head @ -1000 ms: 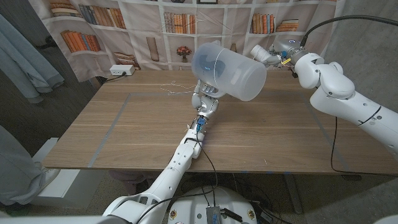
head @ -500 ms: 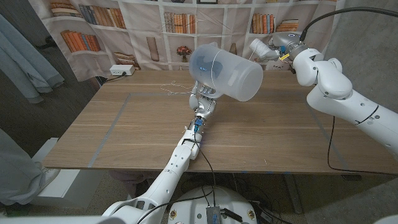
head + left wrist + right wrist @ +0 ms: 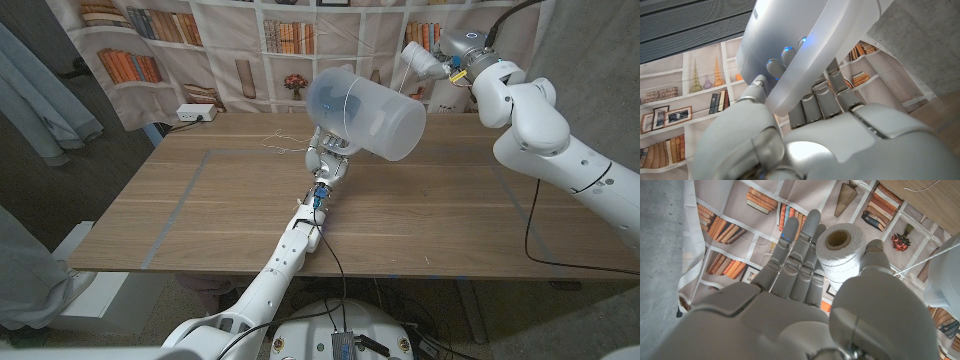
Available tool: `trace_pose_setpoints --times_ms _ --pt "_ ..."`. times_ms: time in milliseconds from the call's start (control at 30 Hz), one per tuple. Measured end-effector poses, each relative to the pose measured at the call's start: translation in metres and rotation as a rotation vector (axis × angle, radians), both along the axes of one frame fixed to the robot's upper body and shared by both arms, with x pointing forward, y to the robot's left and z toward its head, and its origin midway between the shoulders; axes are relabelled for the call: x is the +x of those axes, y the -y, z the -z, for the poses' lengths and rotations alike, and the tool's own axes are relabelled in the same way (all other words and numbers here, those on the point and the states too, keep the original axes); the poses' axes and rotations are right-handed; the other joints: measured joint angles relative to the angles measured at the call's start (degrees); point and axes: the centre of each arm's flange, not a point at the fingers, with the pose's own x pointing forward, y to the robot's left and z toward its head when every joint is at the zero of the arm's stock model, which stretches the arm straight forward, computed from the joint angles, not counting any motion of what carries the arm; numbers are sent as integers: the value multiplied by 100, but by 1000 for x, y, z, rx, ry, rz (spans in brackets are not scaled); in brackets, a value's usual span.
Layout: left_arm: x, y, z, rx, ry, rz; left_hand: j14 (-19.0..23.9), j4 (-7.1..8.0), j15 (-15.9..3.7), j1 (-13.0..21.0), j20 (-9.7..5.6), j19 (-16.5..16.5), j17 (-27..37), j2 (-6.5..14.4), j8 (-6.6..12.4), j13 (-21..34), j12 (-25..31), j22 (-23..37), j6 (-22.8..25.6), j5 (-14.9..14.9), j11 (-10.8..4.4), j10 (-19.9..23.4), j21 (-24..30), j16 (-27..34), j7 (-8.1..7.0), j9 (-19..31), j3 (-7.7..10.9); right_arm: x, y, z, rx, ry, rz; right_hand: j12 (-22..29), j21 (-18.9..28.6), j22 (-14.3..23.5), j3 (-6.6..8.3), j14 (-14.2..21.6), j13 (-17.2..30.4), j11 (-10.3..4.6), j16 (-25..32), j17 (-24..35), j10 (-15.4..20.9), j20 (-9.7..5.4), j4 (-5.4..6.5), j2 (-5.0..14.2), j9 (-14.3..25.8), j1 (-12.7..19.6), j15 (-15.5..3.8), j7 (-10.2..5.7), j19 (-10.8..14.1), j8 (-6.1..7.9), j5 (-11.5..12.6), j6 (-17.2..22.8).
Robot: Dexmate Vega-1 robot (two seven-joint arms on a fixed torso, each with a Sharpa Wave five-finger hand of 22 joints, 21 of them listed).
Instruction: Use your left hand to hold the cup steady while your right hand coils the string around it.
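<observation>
The left hand [image 3: 328, 163] is gripping the cup [image 3: 366, 115], lifted on its side over the table's far middle; the right hand [image 3: 428, 62], far right, is holding the spool [image 3: 841, 255]; string [image 3: 345, 108] is showing one loop, most coiling left

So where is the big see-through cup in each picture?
Head view: the cup is upper middle, lifted off the table, tipped sideways, gripped by the left hand.
Left wrist view: the cup looms just beyond the left hand's fingers.
Right wrist view: a sliver of the cup at the edge.
Shared landmark: the bookshelf backdrop.
</observation>
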Motion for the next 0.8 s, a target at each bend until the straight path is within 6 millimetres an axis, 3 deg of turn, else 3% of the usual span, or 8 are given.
trace_pose_setpoints --times_ms 500,800 --pt "7 6 -1 27 -6 15 -1 -6 1 4 0 0 -6 1 -48 0 1 0 4 0 -10 9 22 37 -3 11 6 -8 -10 -22 -53 51 3 -1 68 -32 0 11 -2 0 0 -1 0 -2 0 0 -1 0 -11 -1 -41 -1 -12 -1" --pt "12 12 -2 42 -9 20 3 -5 -3 10 -30 31 -96 6 -48 0 2 0 22 0 -10 10 20 43 -22 54 5 -24 -18 -24 -85 92 -6 -6 87 -59 0 11 27 0 -40 26 0 -2 0 0 -1 0 -11 -2 -41 -16 4 -1"
